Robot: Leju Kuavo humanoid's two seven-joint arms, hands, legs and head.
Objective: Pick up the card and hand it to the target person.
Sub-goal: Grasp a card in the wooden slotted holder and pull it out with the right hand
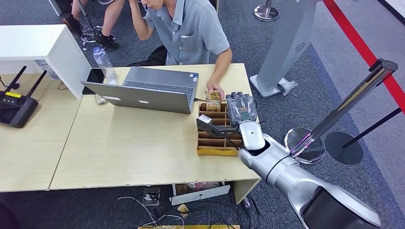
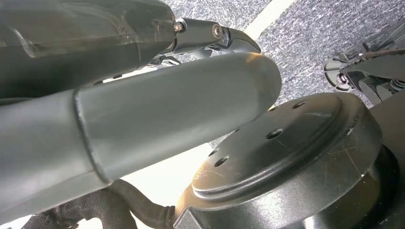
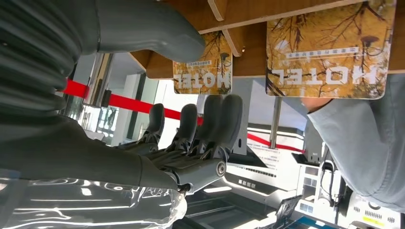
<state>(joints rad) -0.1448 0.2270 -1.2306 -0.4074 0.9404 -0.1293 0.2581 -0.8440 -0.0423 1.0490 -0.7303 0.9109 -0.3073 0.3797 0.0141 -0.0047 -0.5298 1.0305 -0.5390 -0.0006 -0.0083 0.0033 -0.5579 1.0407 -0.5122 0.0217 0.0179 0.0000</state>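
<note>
A yellow hotel card (image 1: 213,95) printed with bare branches stands upright at the far end of a wooden slotted card rack (image 1: 217,151) on the right side of a pale wooden table (image 1: 133,152). A seated person's hand (image 1: 215,89) rests on the top of that card. In the right wrist view two such cards show, one nearer the fingers (image 3: 203,71) and a larger one (image 3: 329,52), both standing in the rack's wooden dividers (image 3: 229,28); the person's grey sleeve (image 3: 363,143) lies just beside the larger one. The robot's right hand (image 1: 241,109) hovers over the far right part of the rack, just beside the card, palm down; its dark fingers (image 3: 210,126) are stretched out side by side with the thick thumb (image 3: 153,33) apart from them, and nothing is held. The silver right arm (image 1: 286,171) reaches in from the near right. The left hand (image 2: 143,124) shows close up in its own wrist view as a grey thumb and dark finger parts; whether it is open or closed cannot be told. The person in a grey shirt (image 1: 188,31) sits at the far side behind an open grey laptop (image 1: 148,90). A clear water bottle (image 1: 104,63) stands left of the laptop. A black router (image 1: 16,102) sits on a second table at far left. A stanchion post (image 1: 344,107) stands on the grey carpet to the right.
</note>
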